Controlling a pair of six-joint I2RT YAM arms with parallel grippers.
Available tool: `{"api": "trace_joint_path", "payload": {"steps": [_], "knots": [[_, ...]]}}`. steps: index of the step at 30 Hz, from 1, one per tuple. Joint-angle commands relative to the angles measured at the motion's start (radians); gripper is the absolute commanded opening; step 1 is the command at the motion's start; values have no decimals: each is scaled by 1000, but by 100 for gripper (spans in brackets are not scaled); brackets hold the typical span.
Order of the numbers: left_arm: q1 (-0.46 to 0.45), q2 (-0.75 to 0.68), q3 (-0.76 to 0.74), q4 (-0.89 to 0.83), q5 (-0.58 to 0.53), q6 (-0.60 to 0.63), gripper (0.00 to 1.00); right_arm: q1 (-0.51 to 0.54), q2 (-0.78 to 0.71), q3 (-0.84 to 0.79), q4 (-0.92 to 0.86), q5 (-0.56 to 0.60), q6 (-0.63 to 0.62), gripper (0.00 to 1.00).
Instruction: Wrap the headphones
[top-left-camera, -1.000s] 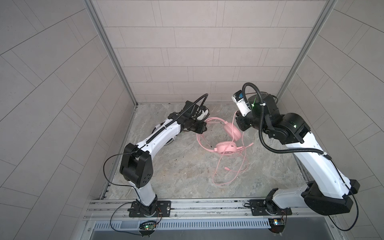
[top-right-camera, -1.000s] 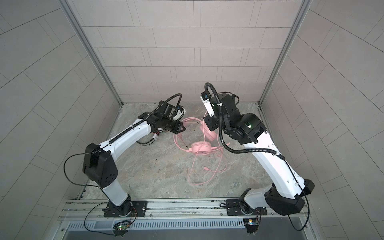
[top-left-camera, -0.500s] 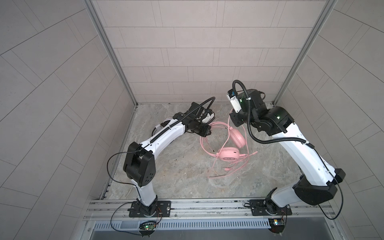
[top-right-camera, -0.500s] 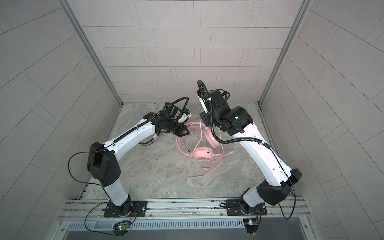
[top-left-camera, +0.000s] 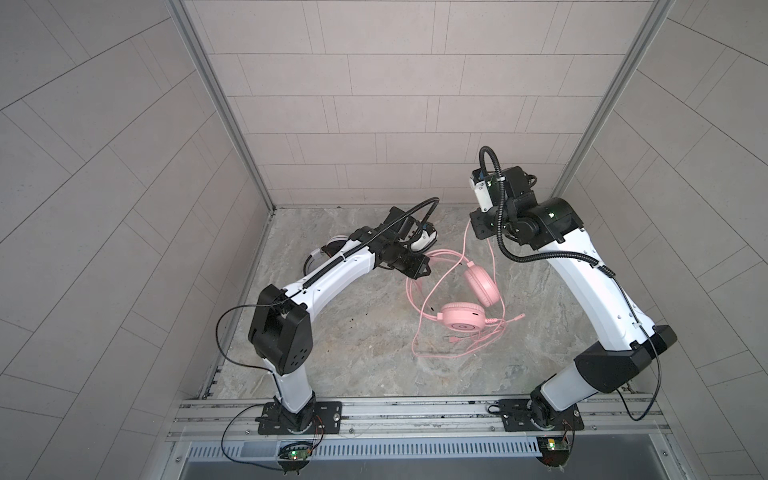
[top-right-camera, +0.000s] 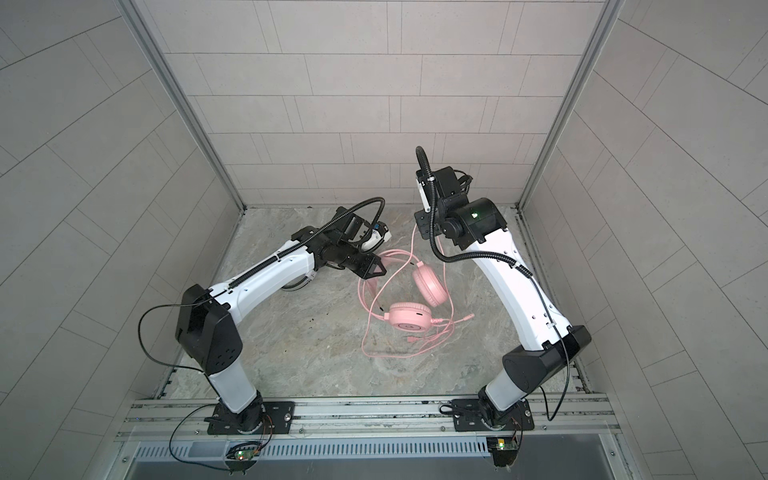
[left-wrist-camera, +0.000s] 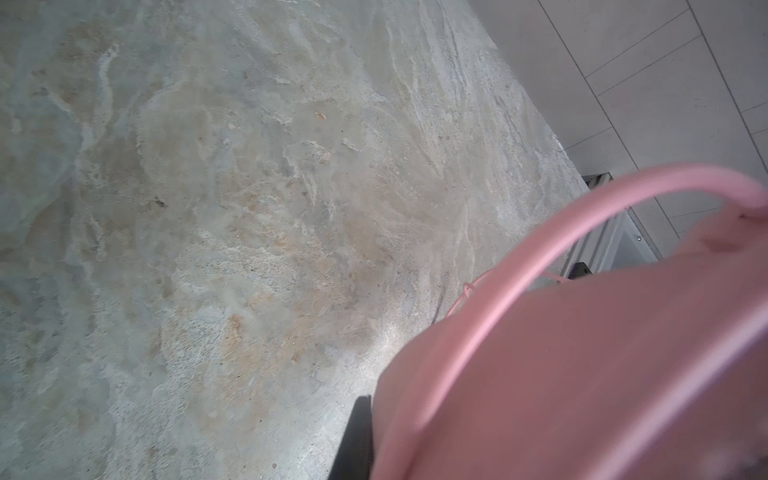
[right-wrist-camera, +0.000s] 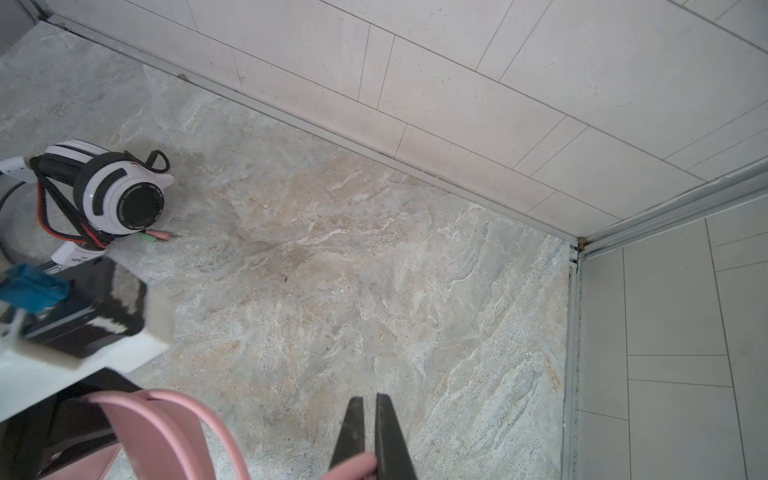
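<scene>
The pink headphones (top-left-camera: 463, 322) (top-right-camera: 409, 318) lie mid-floor, earcups down, with their thin pink cord (top-left-camera: 457, 353) looped in front of them. My left gripper (top-left-camera: 419, 270) (top-right-camera: 376, 270) is shut on their headband (left-wrist-camera: 540, 374), which fills much of the left wrist view beside one dark finger (left-wrist-camera: 357, 436). My right gripper (top-left-camera: 473, 226) (right-wrist-camera: 370, 401) hangs raised at the back right, shut on the pink cord (right-wrist-camera: 353, 467), which runs down from it to the earcups. The white and black headphones (right-wrist-camera: 120, 195) (top-left-camera: 332, 243) lie at the back left, mostly hidden behind my left arm.
Tiled walls enclose the stone floor (top-left-camera: 374, 332) on three sides, and the back right corner (right-wrist-camera: 577, 245) is close to my right gripper. A metal rail (top-left-camera: 395, 415) carrying both arm bases runs along the front edge.
My right arm has moved slightly towards the back wall, keeping the pink cord pinched. My left gripper and the pink headphones have shifted slightly right and towards the front.
</scene>
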Motion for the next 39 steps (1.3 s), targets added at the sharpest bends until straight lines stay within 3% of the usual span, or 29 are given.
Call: {"api": "trace_joint_path", "payload": {"steps": [1, 4, 10, 16, 27, 34, 39], "knots": [[-6, -23, 42, 9, 83, -2, 0, -54, -12, -50, 21, -25, 23, 0], [3, -42, 34, 15, 48, 4, 0, -112, -51, -113, 54, -55, 40, 0], [41, -76, 36, 27, 121, 1, 0, -238, -101, -223, 110, -131, 77, 0], [88, -132, 27, 55, 186, -22, 0, -295, -95, -308, 156, -160, 92, 0], [201, -322, -49, 119, 367, -140, 0, -350, -45, -417, 229, -206, 110, 0], [252, -395, -50, 99, 352, -159, 0, -362, -12, -435, 242, -223, 114, 0], [287, -422, -93, 266, 428, -308, 0, -377, 13, -451, 253, -242, 110, 0]]}}
